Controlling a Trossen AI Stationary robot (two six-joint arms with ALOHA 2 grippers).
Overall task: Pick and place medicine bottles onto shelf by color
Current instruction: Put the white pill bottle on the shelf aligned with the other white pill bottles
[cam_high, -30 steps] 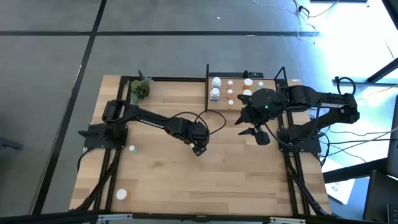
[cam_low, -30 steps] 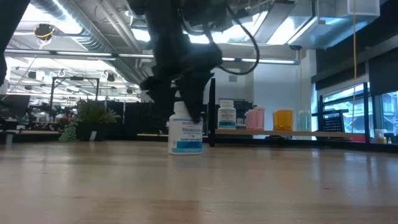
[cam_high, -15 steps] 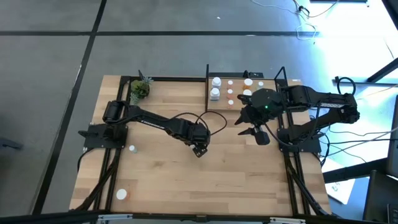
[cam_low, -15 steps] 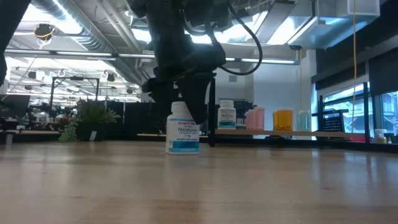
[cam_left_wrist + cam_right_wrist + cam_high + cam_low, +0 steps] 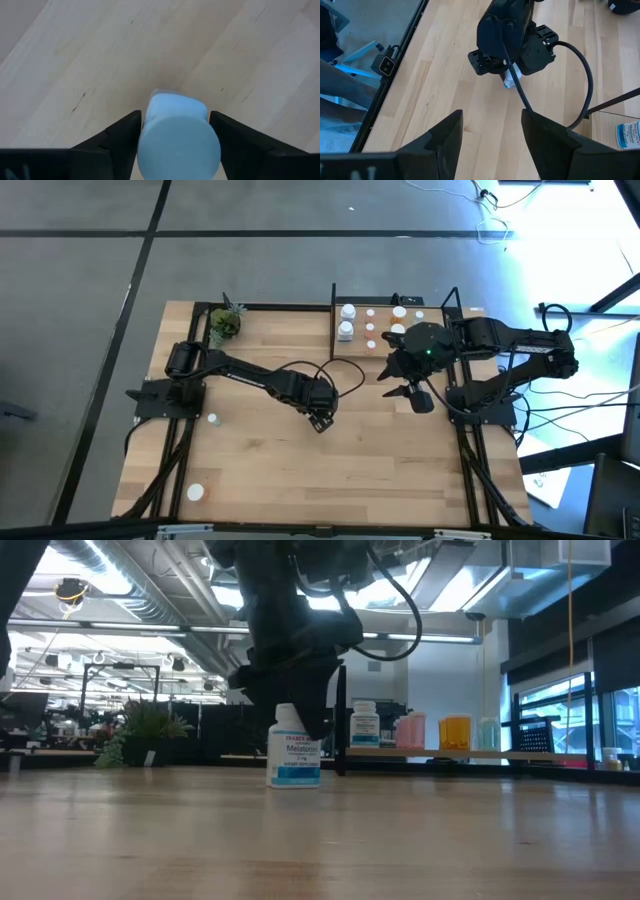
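Here, two dark arms work over a wooden table (image 5: 400, 470), with bottles counted in three places. On the shelf (image 5: 437, 314) at the table's far edge, the high view shows two white-capped bottles (image 5: 346, 321) standing one behind the other at its left end, and beside them a cluster of about seven smaller caps (image 5: 384, 325), white and orange, though part of the shelf is hidden by the right arm. The low view shows the same shelf holding a labelled white bottle (image 5: 365, 725), a pink one (image 5: 410, 730), an orange one (image 5: 455, 731) and a pale one (image 5: 488, 733) in a row. Two more bottles stand loose on the table near the left arm's base: a white one (image 5: 213, 419) and another (image 5: 195, 492) at the near left corner. One white bottle with a blue label (image 5: 295, 746) stands upright on the table's middle, between the fingers of the left gripper (image 5: 318, 417); its pale round cap (image 5: 179, 137) fills the gap between the two fingers, which sit just beside it on either side, but contact cannot be told. The right gripper (image 5: 409, 396) hangs in front of the shelf, its fingers apart and holding nothing. A small potted plant (image 5: 225, 323) sits at the far left corner.
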